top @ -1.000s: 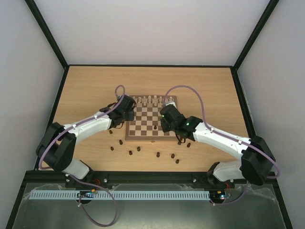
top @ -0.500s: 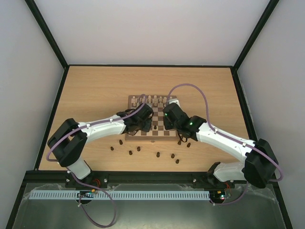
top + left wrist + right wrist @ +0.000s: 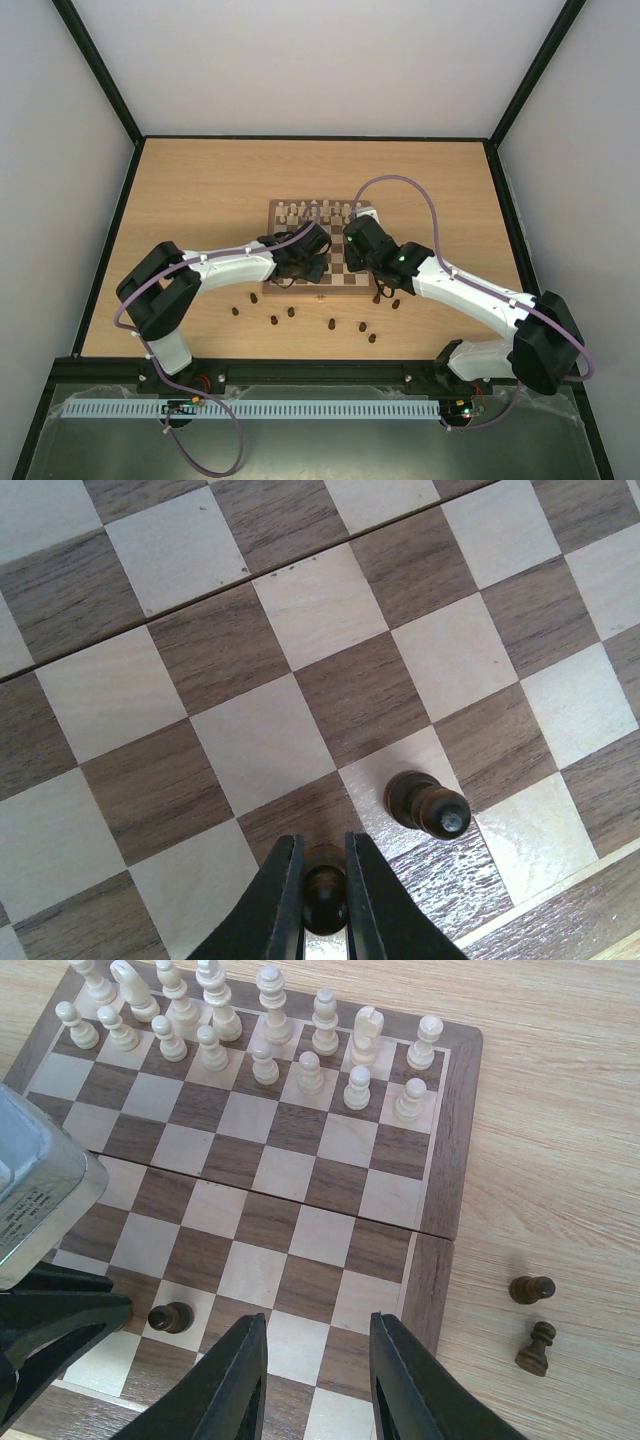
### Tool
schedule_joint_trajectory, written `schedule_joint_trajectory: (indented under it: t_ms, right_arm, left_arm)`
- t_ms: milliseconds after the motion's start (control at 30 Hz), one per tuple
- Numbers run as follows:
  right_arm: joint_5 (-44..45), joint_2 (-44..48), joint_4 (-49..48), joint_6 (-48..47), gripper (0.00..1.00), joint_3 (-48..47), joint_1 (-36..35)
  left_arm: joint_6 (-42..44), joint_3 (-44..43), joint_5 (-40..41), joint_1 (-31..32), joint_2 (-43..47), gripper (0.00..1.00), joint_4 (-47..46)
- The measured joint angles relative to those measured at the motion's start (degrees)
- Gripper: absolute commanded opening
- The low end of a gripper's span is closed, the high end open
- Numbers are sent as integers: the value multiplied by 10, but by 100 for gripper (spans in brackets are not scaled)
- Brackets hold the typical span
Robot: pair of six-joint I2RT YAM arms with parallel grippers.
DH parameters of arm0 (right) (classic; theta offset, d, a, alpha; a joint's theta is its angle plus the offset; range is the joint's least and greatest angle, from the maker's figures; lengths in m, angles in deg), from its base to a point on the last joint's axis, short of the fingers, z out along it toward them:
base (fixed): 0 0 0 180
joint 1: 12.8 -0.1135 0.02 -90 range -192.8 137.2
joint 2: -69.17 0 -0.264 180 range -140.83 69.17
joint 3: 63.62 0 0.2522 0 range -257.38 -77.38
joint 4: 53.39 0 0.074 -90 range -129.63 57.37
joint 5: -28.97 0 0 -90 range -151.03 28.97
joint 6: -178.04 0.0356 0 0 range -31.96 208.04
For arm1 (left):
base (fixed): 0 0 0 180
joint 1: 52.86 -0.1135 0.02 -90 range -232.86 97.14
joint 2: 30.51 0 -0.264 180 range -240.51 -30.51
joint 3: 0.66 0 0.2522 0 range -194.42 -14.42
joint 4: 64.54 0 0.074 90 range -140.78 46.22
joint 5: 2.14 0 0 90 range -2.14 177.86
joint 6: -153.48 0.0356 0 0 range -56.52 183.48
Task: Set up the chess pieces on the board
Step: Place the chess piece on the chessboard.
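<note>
While crowded together over the board (image 3: 320, 291) mid-frame from above, risks a knock between left gripper (image 3: 304, 265) and right gripper (image 3: 355, 258). In left wrist view, clamps narrow on a dark pawn (image 3: 324, 900) at bottom centre; could topple the standing pawn (image 3: 425, 803) just right. In right wrist view, gapes wide, empty, with the standing pawn at lower left.

It is a robot lab: a table (image 3: 200, 180) stands between plain white walls (image 3: 320, 60) and a black frame (image 3: 100, 70), with two arms (image 3: 225, 265) (image 3: 460, 290) bolted at its edge.
</note>
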Motion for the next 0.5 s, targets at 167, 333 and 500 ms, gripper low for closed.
schedule_joint_trajectory:
  t_ms: [167, 333, 500]
  right_arm:
    - [-2, 0, 0, 0, 29, 0, 1]
    - [-4, 0, 0, 0, 29, 0, 1]
    - [-5, 0, 0, 0, 29, 0, 1]
  left_arm:
    - [0, 0, 1, 0, 0, 3, 0]
    - [0, 0, 3, 0, 0, 3, 0]
    - [0, 0, 13, 0, 0, 3, 0]
